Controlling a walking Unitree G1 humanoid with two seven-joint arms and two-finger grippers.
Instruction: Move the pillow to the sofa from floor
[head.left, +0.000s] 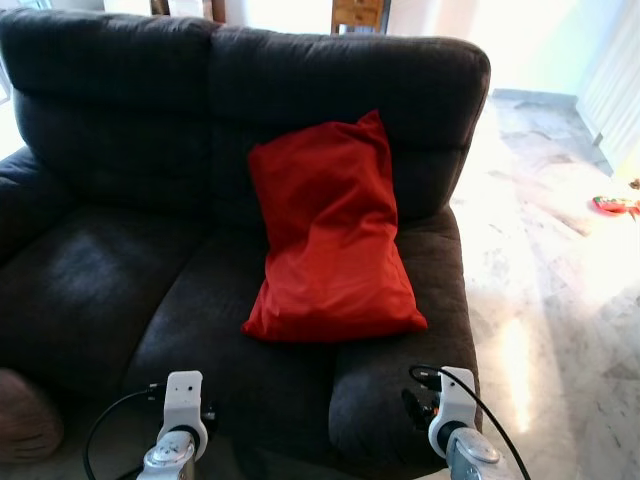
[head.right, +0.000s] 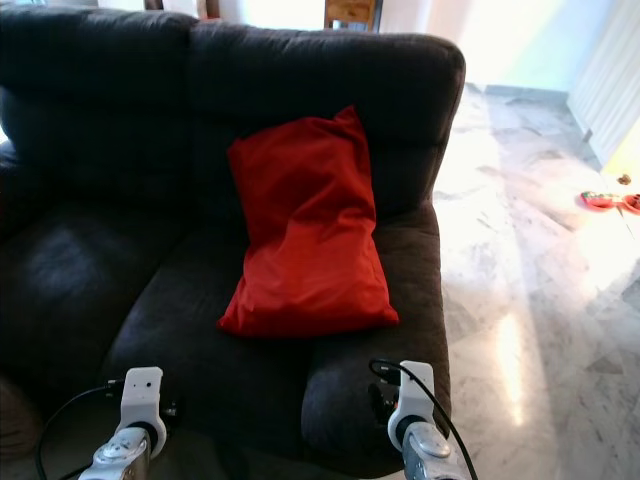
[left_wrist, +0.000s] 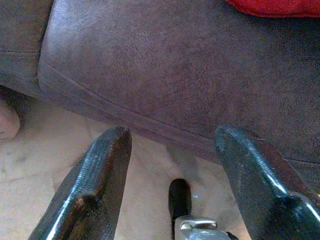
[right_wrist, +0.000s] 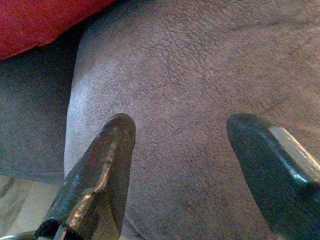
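Dark grey, suede-like two-seat sofa (head.left: 120, 260), plump rounded cushions, on pale glossy marble floor (head.left: 560, 300). Red rectangular fabric pillow (head.left: 330, 235), smooth with soft creases, stands tilted on the right seat, leaning on the backrest. Left gripper (left_wrist: 172, 145) spread over the sofa's front edge; right gripper (right_wrist: 180, 135) spread above the right armrest.

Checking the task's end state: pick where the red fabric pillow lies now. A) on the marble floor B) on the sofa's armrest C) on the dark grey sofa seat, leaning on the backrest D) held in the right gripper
C: the red fabric pillow rests on the dark grey sofa seat, propped against its backrest.
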